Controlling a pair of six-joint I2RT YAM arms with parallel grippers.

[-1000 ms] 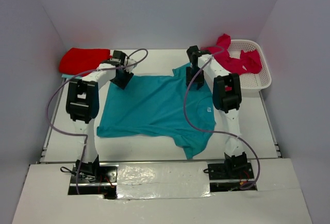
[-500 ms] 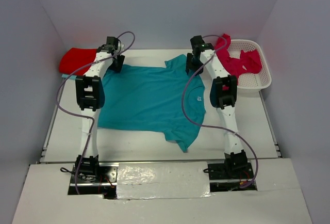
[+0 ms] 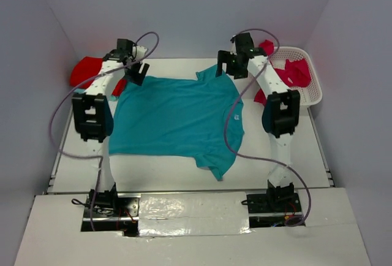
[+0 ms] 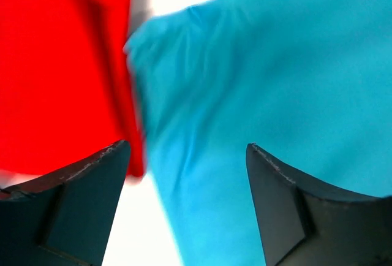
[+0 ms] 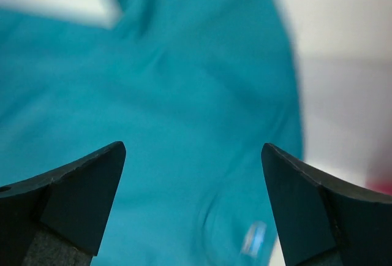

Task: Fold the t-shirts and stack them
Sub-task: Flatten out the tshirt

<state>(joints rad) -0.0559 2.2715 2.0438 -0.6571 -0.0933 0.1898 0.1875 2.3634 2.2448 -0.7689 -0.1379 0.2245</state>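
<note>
Teal t-shirt (image 3: pixel 177 119) lay flat and smooth | length ran left-right, collar pointing right | left claw (image 4: pixel 187 145), right claw (image 5: pixel 193 146) both spread apart, empty

The top camera sits high behind the arm bases, tilted down and forward, far enough back to take in the whole table (image 3: pixel 159 169), with the bases at 6 o'clock. The left wrist camera looks down from close above the cloth, the left fingers (image 4: pixel 79 205) at 7 and 5 o'clock, onto the teal t-shirt (image 4: pixel 275 64) beside the red t-shirt (image 4: pixel 55 64), a spot at 10 o'clock from above. The right wrist camera, equally near, with the right fingers (image 5: pixel 67 192) placed likewise, sees the same teal shirt's 1 o'clock corner
</note>
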